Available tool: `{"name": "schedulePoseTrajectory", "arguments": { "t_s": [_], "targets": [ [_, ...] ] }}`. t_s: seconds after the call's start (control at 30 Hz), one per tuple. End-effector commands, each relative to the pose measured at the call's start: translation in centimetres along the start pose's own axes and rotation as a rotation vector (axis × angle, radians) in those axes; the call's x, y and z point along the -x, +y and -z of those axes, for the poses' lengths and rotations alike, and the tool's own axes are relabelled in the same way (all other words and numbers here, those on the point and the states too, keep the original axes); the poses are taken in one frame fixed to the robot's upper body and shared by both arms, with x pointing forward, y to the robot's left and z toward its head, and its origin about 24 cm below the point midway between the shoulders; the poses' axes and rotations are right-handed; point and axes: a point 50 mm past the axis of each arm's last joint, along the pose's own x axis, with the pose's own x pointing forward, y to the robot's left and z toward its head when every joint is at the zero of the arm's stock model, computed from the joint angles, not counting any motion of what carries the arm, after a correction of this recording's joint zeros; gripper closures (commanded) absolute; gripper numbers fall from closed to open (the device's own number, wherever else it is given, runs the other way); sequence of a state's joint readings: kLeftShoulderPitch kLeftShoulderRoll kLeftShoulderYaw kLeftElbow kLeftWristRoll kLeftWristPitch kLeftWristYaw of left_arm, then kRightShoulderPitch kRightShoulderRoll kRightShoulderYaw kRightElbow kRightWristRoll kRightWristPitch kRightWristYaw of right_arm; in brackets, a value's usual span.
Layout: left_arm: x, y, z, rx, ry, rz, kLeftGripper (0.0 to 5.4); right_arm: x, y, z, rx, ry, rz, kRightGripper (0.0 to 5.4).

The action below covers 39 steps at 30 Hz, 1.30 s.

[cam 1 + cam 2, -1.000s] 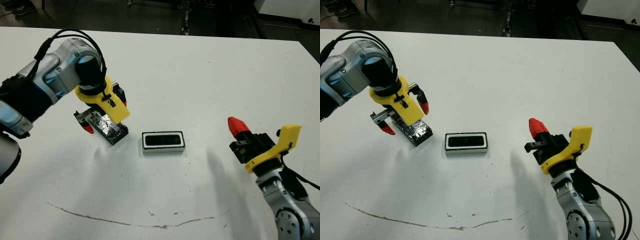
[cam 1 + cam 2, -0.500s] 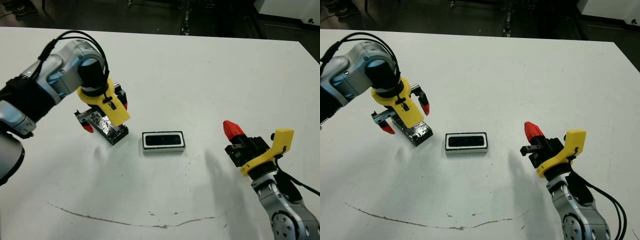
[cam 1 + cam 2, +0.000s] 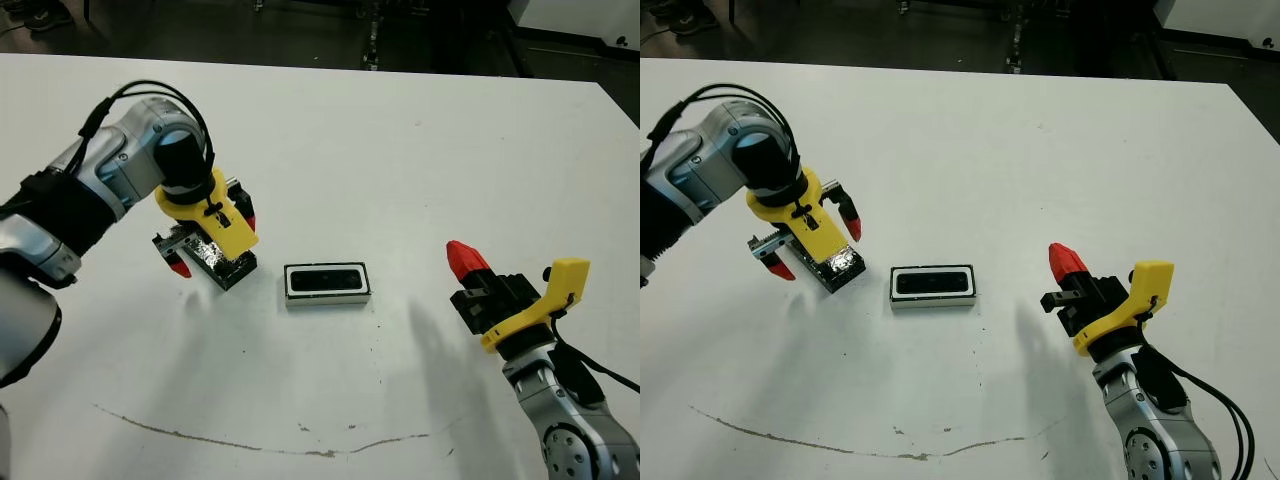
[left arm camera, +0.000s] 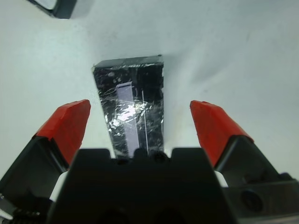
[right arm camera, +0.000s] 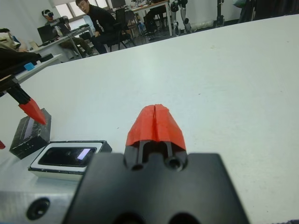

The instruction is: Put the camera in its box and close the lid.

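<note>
Camera (image 3: 326, 279) already lying flat inside the box (image 3: 327, 296), long axis running across the counter (image 3: 420, 160) from side to side, roughly midway between the two tools. Lid (image 4: 132, 108) not yet on, flat on the bare counter just left of the box, long axis slanted toward it (pale strip along its top), framed by the left tool (image 4: 140, 123) with red tips spread wide to either side and touching nothing. Right tool (image 5: 155, 123) pinched shut and empty, parked well off to the box's right; remaining: grasp, carry, seat the lid.
</note>
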<state>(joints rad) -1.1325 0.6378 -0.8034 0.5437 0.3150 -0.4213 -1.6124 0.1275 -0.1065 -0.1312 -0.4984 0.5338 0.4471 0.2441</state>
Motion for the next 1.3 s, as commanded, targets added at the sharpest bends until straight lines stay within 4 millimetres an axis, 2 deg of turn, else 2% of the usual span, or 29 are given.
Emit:
{"name": "schedulePoseTrajectory", "arguments": {
  "t_s": [0.03,0.43,1.3],
  "targets": [
    [-0.8,-0.3,0.2,0.001,-0.003,0.014,0.00,0.3,-0.3,-0.1,0.005,-0.005,0.016,5.39],
    [-1.8,-0.2,0.4,0.027,0.007,-0.025,0.00,0.1,-0.3,-0.4,0.008,-0.011,0.013,5.39],
    [-3.8,-0.5,1.5,0.097,0.067,0.037,0.07,0.3,-0.1,-0.2,0.003,-0.010,0.008,5.40]
  ]
}}
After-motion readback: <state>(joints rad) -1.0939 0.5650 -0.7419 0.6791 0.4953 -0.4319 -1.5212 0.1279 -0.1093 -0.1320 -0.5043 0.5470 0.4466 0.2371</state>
